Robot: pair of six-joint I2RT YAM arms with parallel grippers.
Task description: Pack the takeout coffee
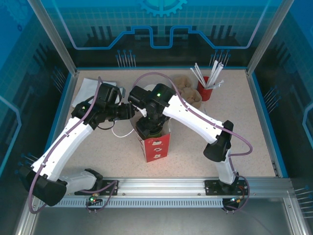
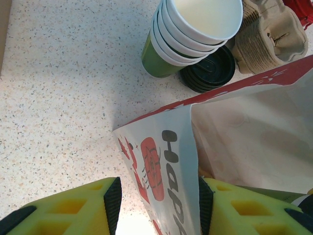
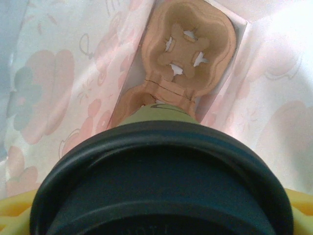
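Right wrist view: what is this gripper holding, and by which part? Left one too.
The right gripper grips the takeout coffee near its black lid; the left gripper straddles the paper bag at its top edge.

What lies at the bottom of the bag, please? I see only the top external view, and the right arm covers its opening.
Observer: In the right wrist view, a cardboard cup carrier lies on the floor of the bag, below the takeout coffee.
Operator: Is its socket free?
Observer: The socket in sight is empty; the carrier's near end is hidden behind the coffee.
Operator: Does the left gripper hold the bag?
Observer: In the left wrist view it straddles the bag's rim; whether it is clamped, I cannot tell.
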